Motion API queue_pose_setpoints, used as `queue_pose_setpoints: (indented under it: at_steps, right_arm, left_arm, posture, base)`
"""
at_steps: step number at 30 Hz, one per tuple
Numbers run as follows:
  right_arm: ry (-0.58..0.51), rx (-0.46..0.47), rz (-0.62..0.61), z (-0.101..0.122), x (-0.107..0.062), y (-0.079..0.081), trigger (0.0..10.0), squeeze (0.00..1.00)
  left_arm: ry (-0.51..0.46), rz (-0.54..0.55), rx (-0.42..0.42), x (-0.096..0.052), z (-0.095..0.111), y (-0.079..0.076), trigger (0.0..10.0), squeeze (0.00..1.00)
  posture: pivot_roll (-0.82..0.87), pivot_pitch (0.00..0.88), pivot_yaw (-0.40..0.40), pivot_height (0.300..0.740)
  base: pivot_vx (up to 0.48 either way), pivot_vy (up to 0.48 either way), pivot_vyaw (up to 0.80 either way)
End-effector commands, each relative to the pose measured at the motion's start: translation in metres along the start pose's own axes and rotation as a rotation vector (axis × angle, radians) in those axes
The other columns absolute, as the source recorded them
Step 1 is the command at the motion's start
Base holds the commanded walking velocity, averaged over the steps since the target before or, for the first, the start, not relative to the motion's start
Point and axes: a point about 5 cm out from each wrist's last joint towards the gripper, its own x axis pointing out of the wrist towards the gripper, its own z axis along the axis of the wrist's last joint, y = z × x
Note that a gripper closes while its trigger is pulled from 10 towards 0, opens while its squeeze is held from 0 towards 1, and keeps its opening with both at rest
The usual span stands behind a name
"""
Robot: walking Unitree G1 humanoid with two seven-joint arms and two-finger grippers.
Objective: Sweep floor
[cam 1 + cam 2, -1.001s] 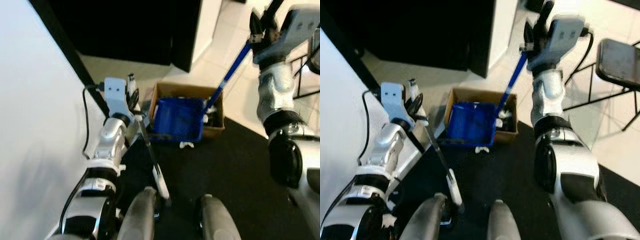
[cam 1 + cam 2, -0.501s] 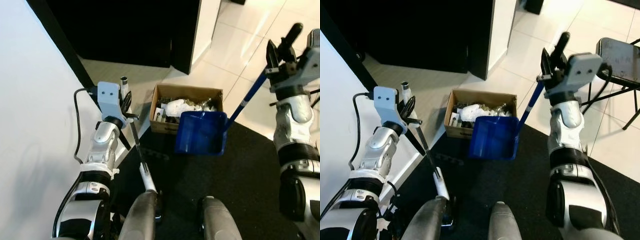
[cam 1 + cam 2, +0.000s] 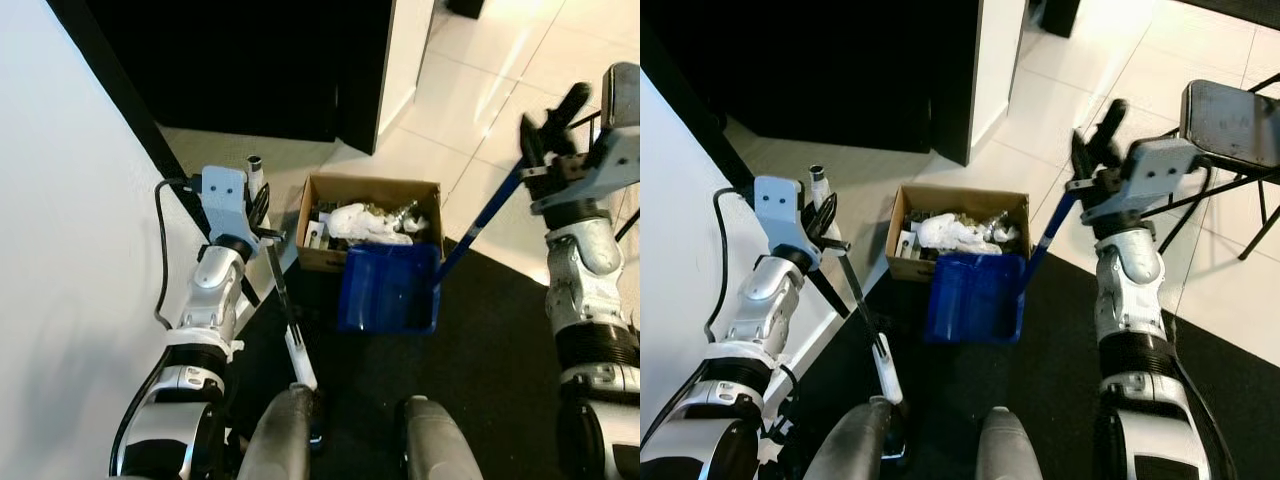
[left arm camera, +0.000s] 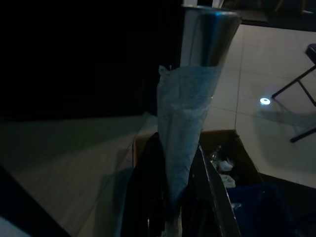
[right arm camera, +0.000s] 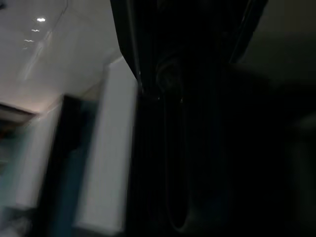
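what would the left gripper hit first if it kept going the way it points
Judging by its wrist view, the left gripper points past the broom handle toward the black panel ahead, so the panel probably comes first, though depth is unclear.

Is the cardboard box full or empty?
Partly full: the open cardboard box holds white crumpled rubbish and small scraps. How deep the pile goes, cannot tell.

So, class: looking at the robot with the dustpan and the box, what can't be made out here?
- Broom head: hidden behind the robot's knees, head views.
- Inside of the dustpan: too dark to tell if anything remains.
- Scraps in the box: too small to identify.
- Right tool: right wrist view is dark and blurred.
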Motion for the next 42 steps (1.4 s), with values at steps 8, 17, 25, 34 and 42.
queue_pose_setpoints:
  at_steps: [8,17,25,34,42]
  right_arm:
    - [0.065,0.005,0.041,-0.011,-0.013,0.025,10.0,0.0]
    - [0.192,-0.046,-0.002,-0.024,-0.021,0.023,10.0,0.0]
    - [0.285,-0.127,-0.153,-0.043,-0.024,-0.003,10.0,0.0]
    - [0.232,-0.049,-0.381,-0.049,-0.01,-0.019,10.0,0.0]
    - [0.139,-0.046,-0.282,-0.037,0.019,0.0,10.0,0.0]
  left_arm:
    - [-0.029,0.013,0.061,0.009,0.012,0.009,10.0,0.0]
    - [-0.041,0.065,0.169,0.016,0.021,0.021,10.0,0.0]
    - [-0.045,0.091,0.195,0.018,0.023,0.027,10.0,0.0]
    - [-0.04,0.102,0.198,0.022,0.022,0.027,10.0,0.0]
    - [-0.045,0.091,0.21,0.028,0.027,0.027,10.0,0.0]
  posture:
    - [-0.01,0.031,0.069,0.74]
    - [-0.01,0.027,0.067,0.74]
    - [-0.02,0.046,0.045,0.74]
    - [-0.03,0.099,0.053,0.74]
    - [-0.03,0.138,0.058,0.74]
  base:
    - [0.0,0.0,0.0]
    - [0.0,0.0,0.0]
    - [0.0,0.0,0.0]
    - [0.0,0.0,0.0]
    - [0.0,0.0,0.0]
